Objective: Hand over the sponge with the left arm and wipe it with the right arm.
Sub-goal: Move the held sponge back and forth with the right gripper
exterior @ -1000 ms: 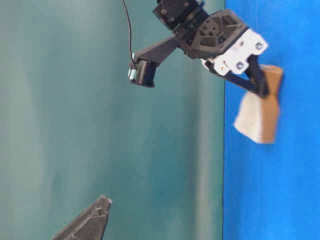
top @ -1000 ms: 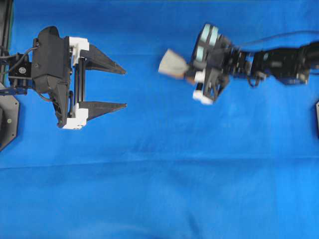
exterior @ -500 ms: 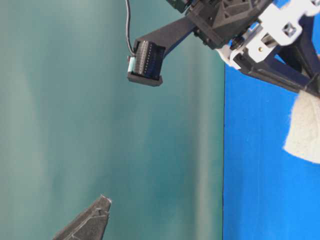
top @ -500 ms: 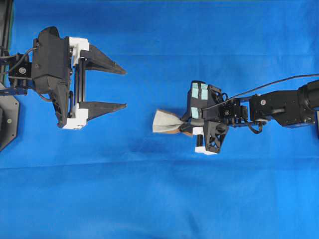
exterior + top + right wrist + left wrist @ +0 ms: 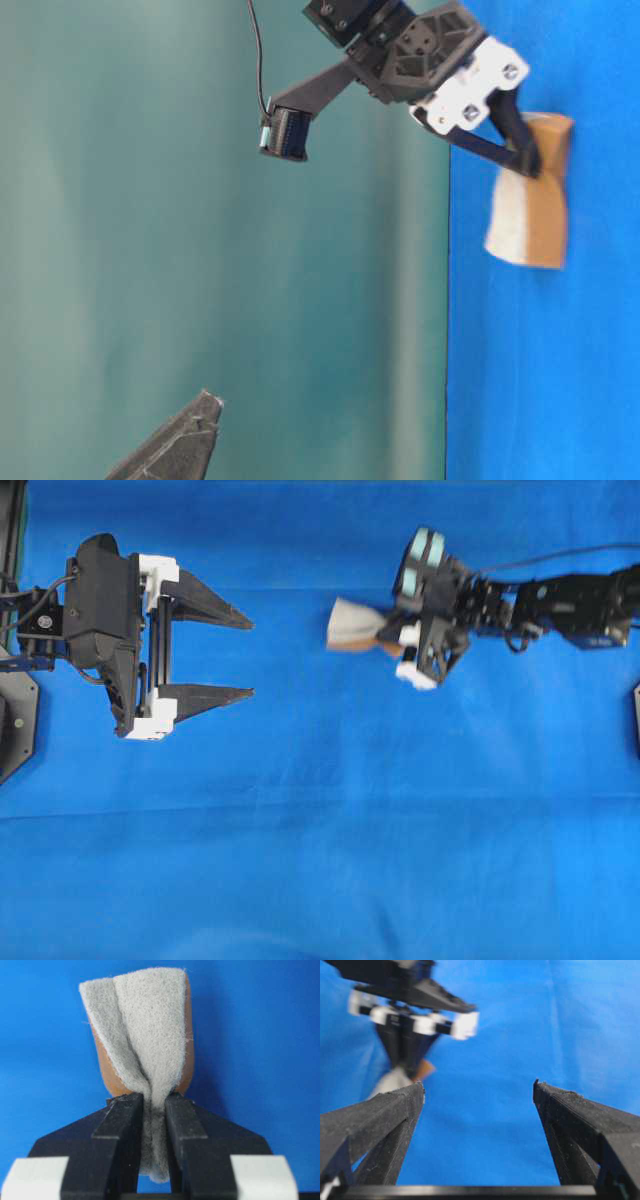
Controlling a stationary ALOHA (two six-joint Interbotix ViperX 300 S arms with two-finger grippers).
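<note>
2 arms: right gripper point(image 5: 385, 638) pinches the sponge point(image 5: 352, 625) over blue cloth point(image 5: 320, 860); left gripper point(image 5: 250, 652) gapes wide.

In the left wrist view the right pincer point(image 5: 412, 1067) at upper left is blurred, and the sponge point(image 5: 395, 1081) is mostly hidden behind a near finger point(image 5: 375, 1125). The overhead view smears the sponge point(image 5: 352, 626). The table-level view's bottom edge cuts off the left arm point(image 5: 175, 445).

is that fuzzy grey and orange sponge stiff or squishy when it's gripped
Probably squishy: the fuzzy grey and orange sponge pinches into a crease between the right claw fingers. Likely light, since it's a sponge. Its fuzzy face probably resists slipping.
</note>
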